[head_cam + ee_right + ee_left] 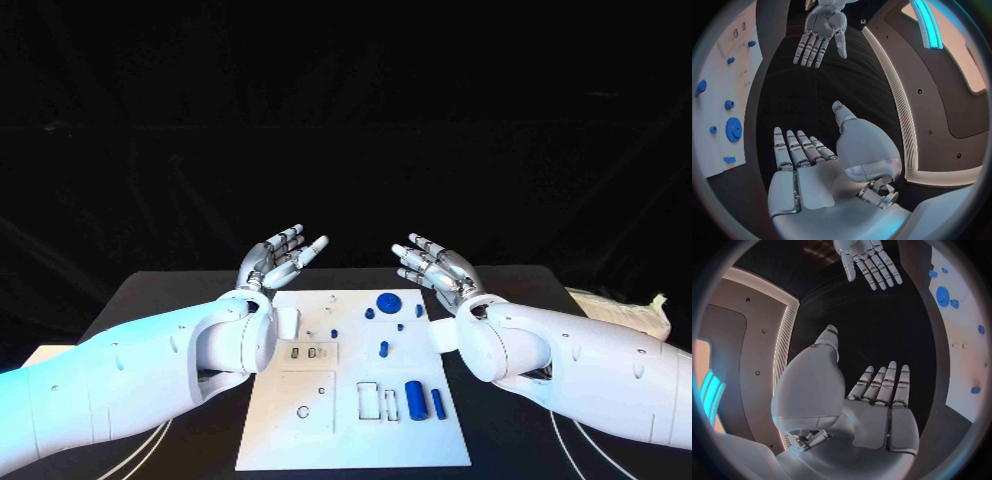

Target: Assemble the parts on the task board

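2 silver hands hang open and empty above the far end of the black counter [173,290], palms turned toward each other, fingers straight and apart, nothing held in either. The left hand [281,256] hovers off the far-left corner of the task board [355,440]; the right hand [437,270] mirrors it off the far-right corner. Taking the head view as a clock face centred on the board, the left hand sits at about 11 o'clock and the right at about 1 o'clock.

Between and below them the white board runs lengthwise from 12 toward 6, toward the robot. A blue gear [389,301] lies at its far end, just inside the right hand's reach and nearer that hand than the left. Smaller blue parts are scattered close by it. At the near-right end 1 blue cylinder [415,399] lies flat beside a thinner blue rod [438,403], both with their long axes running 12 to 6, next to empty rectangular slots.

By this reading assembly has not begun, and the right hand is better placed for a first pick: the blue pieces cluster on its side, at about 7 o'clock from it.
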You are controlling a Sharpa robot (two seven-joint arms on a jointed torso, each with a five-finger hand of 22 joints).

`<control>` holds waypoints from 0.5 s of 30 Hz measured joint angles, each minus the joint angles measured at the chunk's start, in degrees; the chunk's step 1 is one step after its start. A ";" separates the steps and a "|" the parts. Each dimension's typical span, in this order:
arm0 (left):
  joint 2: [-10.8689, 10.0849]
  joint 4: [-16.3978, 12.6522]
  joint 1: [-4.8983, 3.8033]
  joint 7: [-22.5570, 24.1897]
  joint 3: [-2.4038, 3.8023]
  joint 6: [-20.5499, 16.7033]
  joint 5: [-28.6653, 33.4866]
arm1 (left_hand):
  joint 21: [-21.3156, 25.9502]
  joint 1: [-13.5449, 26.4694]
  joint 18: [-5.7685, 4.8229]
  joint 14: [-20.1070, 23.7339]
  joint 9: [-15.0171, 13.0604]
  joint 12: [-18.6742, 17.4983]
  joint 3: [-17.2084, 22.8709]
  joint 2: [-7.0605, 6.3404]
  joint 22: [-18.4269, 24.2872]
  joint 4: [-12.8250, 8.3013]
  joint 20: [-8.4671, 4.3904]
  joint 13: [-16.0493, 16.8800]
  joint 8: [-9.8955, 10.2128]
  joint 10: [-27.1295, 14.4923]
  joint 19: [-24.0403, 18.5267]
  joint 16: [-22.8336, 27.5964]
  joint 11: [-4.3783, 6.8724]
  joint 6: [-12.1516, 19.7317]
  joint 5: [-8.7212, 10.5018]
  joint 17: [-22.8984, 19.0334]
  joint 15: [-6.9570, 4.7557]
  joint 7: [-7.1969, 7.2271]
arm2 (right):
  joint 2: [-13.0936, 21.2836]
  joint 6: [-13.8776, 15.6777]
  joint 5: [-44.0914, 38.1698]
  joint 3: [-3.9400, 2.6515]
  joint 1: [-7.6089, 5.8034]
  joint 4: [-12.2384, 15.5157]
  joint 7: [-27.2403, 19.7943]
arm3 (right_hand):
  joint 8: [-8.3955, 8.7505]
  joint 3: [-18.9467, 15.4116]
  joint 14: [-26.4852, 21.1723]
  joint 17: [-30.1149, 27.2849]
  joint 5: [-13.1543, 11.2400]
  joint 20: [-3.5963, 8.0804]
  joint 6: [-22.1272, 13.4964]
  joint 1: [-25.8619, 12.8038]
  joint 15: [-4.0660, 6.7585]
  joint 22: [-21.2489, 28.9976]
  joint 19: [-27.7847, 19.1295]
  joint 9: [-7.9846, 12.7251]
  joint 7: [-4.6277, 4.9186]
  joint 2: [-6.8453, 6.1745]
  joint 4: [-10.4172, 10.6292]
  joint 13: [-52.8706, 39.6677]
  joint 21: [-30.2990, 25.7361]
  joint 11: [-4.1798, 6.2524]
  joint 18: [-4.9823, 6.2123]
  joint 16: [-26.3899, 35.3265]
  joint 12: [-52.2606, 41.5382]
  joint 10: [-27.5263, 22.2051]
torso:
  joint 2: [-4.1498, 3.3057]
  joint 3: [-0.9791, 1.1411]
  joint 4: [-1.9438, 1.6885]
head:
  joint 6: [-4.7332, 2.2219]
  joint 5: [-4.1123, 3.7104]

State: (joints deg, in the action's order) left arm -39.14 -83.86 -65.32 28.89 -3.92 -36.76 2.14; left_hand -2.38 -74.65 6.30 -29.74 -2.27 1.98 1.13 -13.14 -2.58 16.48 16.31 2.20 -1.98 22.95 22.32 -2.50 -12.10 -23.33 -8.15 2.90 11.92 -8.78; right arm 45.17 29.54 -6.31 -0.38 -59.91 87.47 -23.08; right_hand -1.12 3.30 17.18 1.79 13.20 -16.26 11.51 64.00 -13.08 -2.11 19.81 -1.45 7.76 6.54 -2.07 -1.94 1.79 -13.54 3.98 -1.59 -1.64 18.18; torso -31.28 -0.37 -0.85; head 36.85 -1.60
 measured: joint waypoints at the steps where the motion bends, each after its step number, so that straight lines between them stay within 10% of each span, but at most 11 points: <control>1: 0.00 0.02 0.00 0.00 0.00 0.22 0.07 | -0.27 -1.53 0.00 -0.94 -0.09 0.00 0.07 -0.09 -0.13 0.39 0.25 0.09 -0.25 0.73 0.76 -0.25 -0.25 -0.76 0.00 0.12 0.24 0.01 | 0.02 -1.31 -0.65 -0.02 0.02 -0.10 0.52 | -0.04 0.22 0.58 0.04 0.00 -0.16 0.40 0.58 -0.03 -0.05 0.16 -0.05 0.02 0.09 -0.22 -0.03 0.01 -0.14 0.00 0.00 -0.10 0.56 | 0.00 0.00 -0.01 | 0.00 0.00; 8: 0.00 0.04 0.01 0.01 -0.01 1.22 0.27 | -1.42 -2.87 0.90 -8.30 -0.47 0.67 1.81 1.87 -0.77 0.60 0.41 0.45 -0.79 5.11 5.01 -1.74 -0.64 -4.69 0.00 0.90 0.63 -0.23 | 0.10 -8.98 -4.48 -0.11 0.09 -0.68 3.50 | -1.12 0.97 9.37 0.68 0.00 -0.29 7.13 5.23 -0.39 -0.60 5.06 -0.69 0.49 0.35 -3.39 -0.69 1.11 -0.84 1.76 -1.23 -1.36 9.60 | 0.00 0.01 -0.02 | 0.01 -0.01; 15: -3.17 -0.95 -0.08 0.37 0.05 2.48 0.94 | -7.59 -3.88 3.54 -23.10 -1.54 2.87 4.43 6.56 -3.37 -0.22 -0.08 1.52 -3.09 22.99 24.01 -6.14 -0.46 -18.70 0.43 2.21 -1.59 -1.87 | 0.27 -8.21 -16.65 -1.18 -1.11 -5.40 3.44 | -3.07 2.26 25.99 1.51 0.00 -0.38 21.89 8.95 1.34 -1.72 17.30 -1.71 1.73 0.27 -6.54 -1.37 3.77 0.33 4.10 -3.59 -3.54 25.52 | -1.10 -0.43 -0.41 | 0.01 -1.36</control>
State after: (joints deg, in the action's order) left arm -42.31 -84.82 -65.40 29.27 -3.87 -34.28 3.08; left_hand -9.97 -78.53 9.84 -52.84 -3.81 4.85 5.56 -6.58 -5.95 16.27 16.23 3.73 -5.07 45.94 46.33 -8.64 -12.56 -42.03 -7.72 5.11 10.32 -10.65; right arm 45.44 21.32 -22.96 -1.55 -61.03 82.07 -19.64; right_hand -4.19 5.55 43.17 3.30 13.20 -16.64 33.40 72.95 -11.74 -3.82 37.11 -3.16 9.50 6.82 -8.62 -3.31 5.56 -13.21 8.07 -5.18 -5.18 43.69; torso -32.39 -0.80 -1.26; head 36.86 -2.96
